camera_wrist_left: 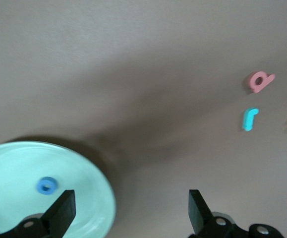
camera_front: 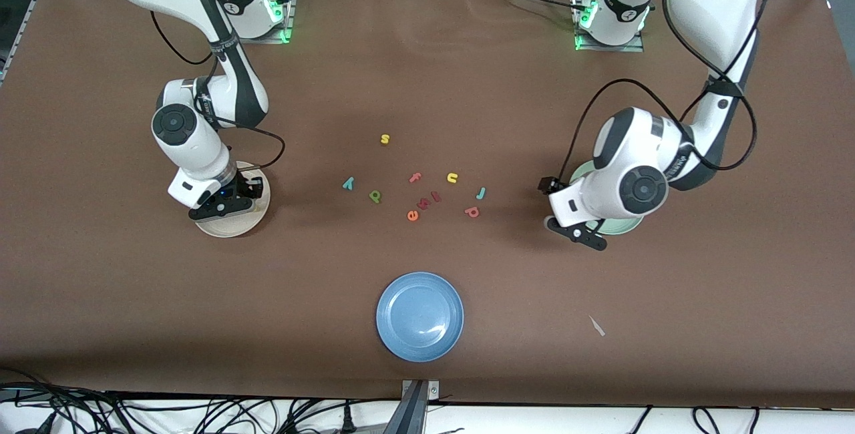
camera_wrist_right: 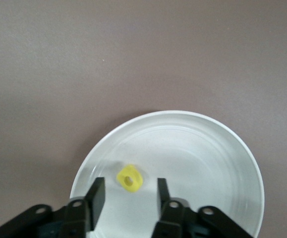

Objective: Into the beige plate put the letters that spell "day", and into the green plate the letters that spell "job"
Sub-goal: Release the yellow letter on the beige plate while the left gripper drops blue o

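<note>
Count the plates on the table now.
3. Round cream-beige plate at the right arm's end; round mint-green plate at the left arm's end; round blue plate nearest the front camera.

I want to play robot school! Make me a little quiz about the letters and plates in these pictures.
1. True or false: the blue o lies in the green plate.
2. Which letter lies in the beige plate under the right gripper?
A. the yellow a
B. the teal y
C. the green d
3. Fill in: the left gripper hangs over the green plate's edge with its jaws ____.

Key: 1 true. 2 A. 3 open; nothing is between them.
</note>
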Robot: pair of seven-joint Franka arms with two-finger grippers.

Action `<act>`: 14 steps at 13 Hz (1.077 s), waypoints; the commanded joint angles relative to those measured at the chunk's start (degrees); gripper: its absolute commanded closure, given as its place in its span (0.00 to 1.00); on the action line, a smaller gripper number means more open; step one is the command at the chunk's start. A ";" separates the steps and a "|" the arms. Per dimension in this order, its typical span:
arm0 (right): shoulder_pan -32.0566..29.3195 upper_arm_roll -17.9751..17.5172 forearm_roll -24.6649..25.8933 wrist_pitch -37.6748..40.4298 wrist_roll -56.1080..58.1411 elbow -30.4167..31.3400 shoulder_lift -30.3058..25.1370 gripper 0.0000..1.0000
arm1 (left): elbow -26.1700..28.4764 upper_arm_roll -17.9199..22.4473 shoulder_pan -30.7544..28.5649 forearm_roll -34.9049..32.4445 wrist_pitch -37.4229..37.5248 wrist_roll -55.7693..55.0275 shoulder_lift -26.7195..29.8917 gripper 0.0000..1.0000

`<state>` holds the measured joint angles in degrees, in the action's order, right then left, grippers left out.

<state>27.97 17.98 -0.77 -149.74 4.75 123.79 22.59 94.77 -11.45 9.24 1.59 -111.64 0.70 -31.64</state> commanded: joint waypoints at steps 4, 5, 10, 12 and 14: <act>0.16 -3.64 -12.06 6.39 -4.63 -0.75 -3.16 0.00 | 1.73 -0.24 8.15 -1.67 -6.03 -19.14 0.35 0.00; 0.24 -4.26 -11.98 6.30 -8.14 -0.83 -3.16 0.00 | 2.78 -0.24 8.95 -1.67 -8.04 -20.72 0.35 0.00; 4.81 -6.46 -11.98 6.39 -23.70 -3.90 -1.15 0.00 | 8.59 -0.24 11.41 -1.67 -18.87 -24.95 0.00 0.18; 6.91 -6.38 -11.89 6.39 -28.45 -5.05 0.61 0.00 | 8.50 -0.24 11.59 -1.67 -20.18 -25.66 -0.87 0.28; 7.89 -6.37 -11.54 6.39 -30.84 -5.84 1.49 0.00 | 8.50 -0.24 11.85 -1.67 -22.73 -25.66 -2.28 0.42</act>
<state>34.96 11.22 -11.71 -144.33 -23.95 120.09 22.42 103.07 -11.89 20.62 1.59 -132.17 -23.56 -33.00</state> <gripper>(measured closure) 0.000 0.348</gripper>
